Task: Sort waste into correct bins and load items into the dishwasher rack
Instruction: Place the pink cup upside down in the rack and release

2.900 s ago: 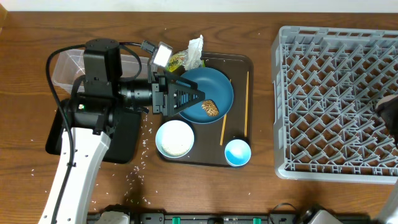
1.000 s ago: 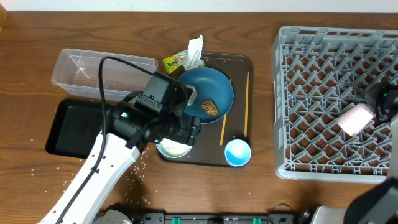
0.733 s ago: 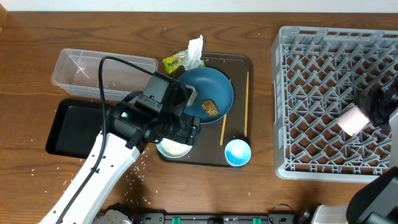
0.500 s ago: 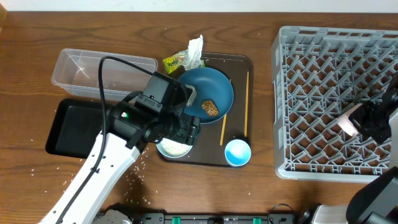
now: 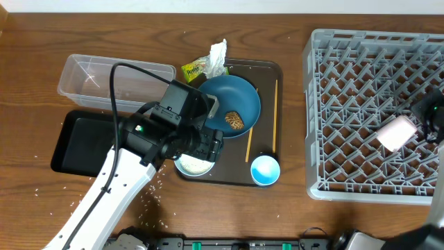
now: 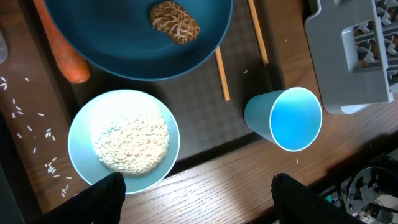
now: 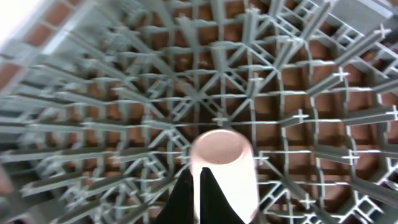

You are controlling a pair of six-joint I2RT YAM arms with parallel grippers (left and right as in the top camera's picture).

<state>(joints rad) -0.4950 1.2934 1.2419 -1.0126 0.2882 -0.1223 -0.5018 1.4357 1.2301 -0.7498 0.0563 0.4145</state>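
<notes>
My right gripper (image 7: 198,180) is shut and empty, just clear of the small pink cup (image 7: 224,168). The cup (image 5: 396,132) lies tilted in the right side of the grey dishwasher rack (image 5: 361,104). My left gripper (image 6: 198,186) hangs open just above the white bowl (image 6: 124,140), which holds rice. In the dark blue dish (image 6: 137,37) lies a brown food lump (image 6: 176,12). An orange carrot (image 6: 62,53) lies beside the dish. The blue cup (image 6: 287,118) and chopsticks (image 6: 222,74) rest on the brown serving tray (image 5: 270,69).
Crumpled tissue (image 5: 218,57) and the yellow-green wrapper (image 5: 194,69) sit at the serving tray's far left corner. The clear tub (image 5: 104,76) and black tray (image 5: 80,142) stand to the left. Loose rice grains (image 5: 156,180) dot the table near the front.
The left arm swung from over the blue dish to above the white bowl, then held still. The right gripper brought the pink cup into the rack and shifted it slightly back and forth.
</notes>
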